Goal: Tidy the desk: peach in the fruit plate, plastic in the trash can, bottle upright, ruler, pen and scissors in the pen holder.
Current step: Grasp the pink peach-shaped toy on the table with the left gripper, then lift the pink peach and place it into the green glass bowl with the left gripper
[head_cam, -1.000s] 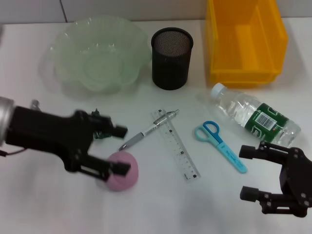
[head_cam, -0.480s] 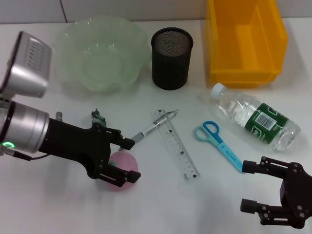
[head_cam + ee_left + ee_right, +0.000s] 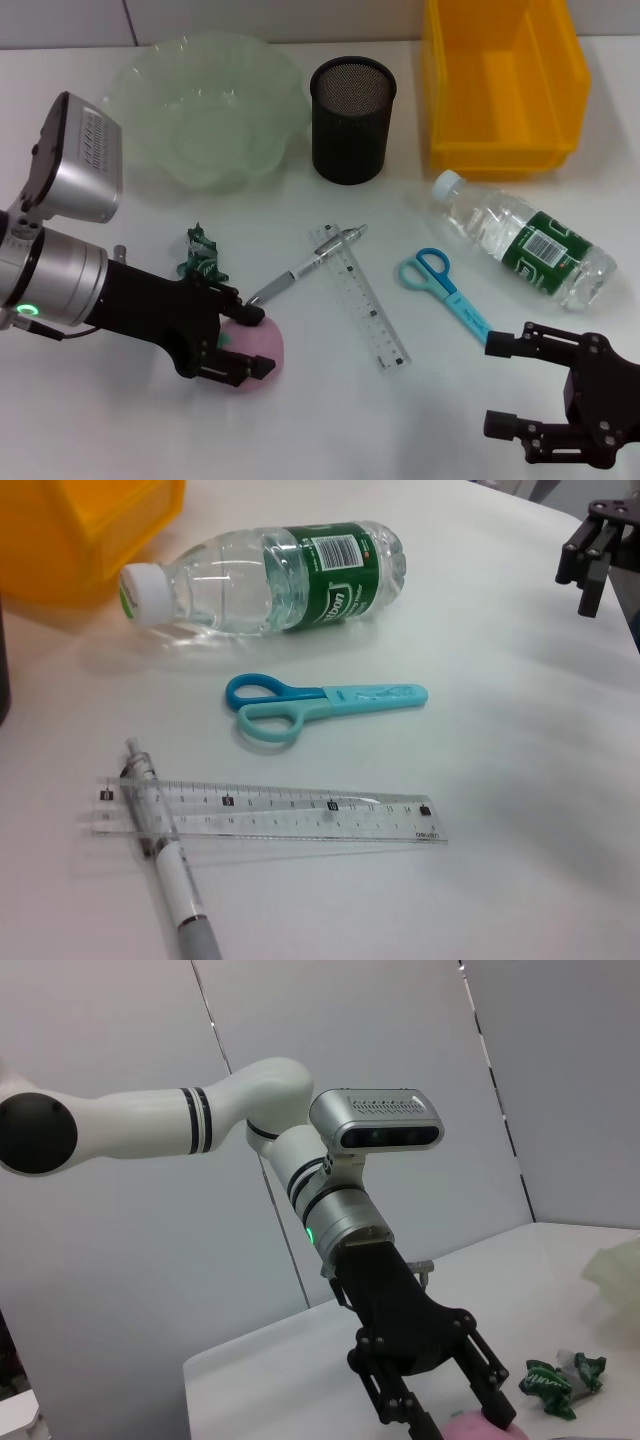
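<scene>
The left gripper [image 3: 243, 342] is down at the near left of the white table [image 3: 330, 420], its two black fingers set on either side of the pink peach [image 3: 258, 346]; the fingertips look to be against the fruit, though a firm grip cannot be told. The peach rests on the table, well apart from the pale green fruit plate [image 3: 205, 120] at the far left. Just beyond the left gripper lies a crumpled green piece of plastic [image 3: 201, 255]. In the middle of the table the pen [image 3: 305, 267] lies across the far end of the clear ruler [image 3: 360, 296], touching it. To their right the blue scissors [image 3: 452, 299] lie flat, and farther right the water bottle [image 3: 524, 239] lies on its side, its white cap near the yellow trash can [image 3: 500, 85] at the far right. The black mesh pen holder [image 3: 352, 119] stands upright between plate and can. The right gripper [image 3: 507, 383] hovers at the near right, fingers spread apart and holding nothing.
</scene>
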Robot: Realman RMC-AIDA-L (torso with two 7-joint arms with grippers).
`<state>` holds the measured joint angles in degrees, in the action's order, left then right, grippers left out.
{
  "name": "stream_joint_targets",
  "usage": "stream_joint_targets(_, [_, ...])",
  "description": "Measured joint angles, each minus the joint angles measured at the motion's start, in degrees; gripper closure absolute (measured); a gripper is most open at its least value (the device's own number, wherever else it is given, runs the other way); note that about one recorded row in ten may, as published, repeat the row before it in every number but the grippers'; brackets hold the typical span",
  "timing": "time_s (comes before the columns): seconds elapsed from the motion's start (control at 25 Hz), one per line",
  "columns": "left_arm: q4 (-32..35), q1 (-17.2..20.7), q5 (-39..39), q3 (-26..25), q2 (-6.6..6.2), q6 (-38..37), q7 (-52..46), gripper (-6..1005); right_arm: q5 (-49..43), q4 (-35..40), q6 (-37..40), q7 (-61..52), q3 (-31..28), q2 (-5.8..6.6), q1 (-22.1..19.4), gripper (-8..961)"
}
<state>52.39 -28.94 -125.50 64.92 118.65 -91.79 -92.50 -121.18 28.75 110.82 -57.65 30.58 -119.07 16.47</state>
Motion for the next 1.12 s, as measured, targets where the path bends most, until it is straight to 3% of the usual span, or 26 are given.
stream_joint_targets(0.08, [0.0, 0.3, 0.5, -0.3, -0.02, 0.0, 0.9, 190, 0.0, 0.0, 0.0, 0.0, 0.0, -0.01, 0.1, 140])
stream_joint_targets(0.2, [-0.1, 0.4, 0.7, -0.4, -0.07, -0.1, 2.2, 405, 0.0, 0.0, 0.0, 0.0, 0.1, -0.01, 0.1, 140])
stream_joint_targets(0.44, [-0.1, 0.6, 0.8, -0.4, -0.09, -0.1, 3.4, 603, 0.0, 0.0, 0.6, 0.0, 0.1, -0.01, 0.0, 141])
stream_joint_targets(0.64, [0.0, 0.7, 1.5, -1.2, -0.07, -0.1, 3.4, 869, 0.0, 0.0, 0.6, -0.1, 0.1, 0.03, 0.0, 141])
stream_joint_targets(0.84, [0.3, 1.0, 4.2, -2.9, -0.37, -0.5, 3.4, 913, 0.0, 0.0, 0.7, -0.3, 0.1, 0.06, 0.1, 142])
stream_joint_targets(1.12, [0.4, 0.2, 9.2, -13.3, -0.45, -5.3, 5.8, 965, 0.0, 0.0, 0.7, -0.3, -0.2, 0.07, 0.1, 143])
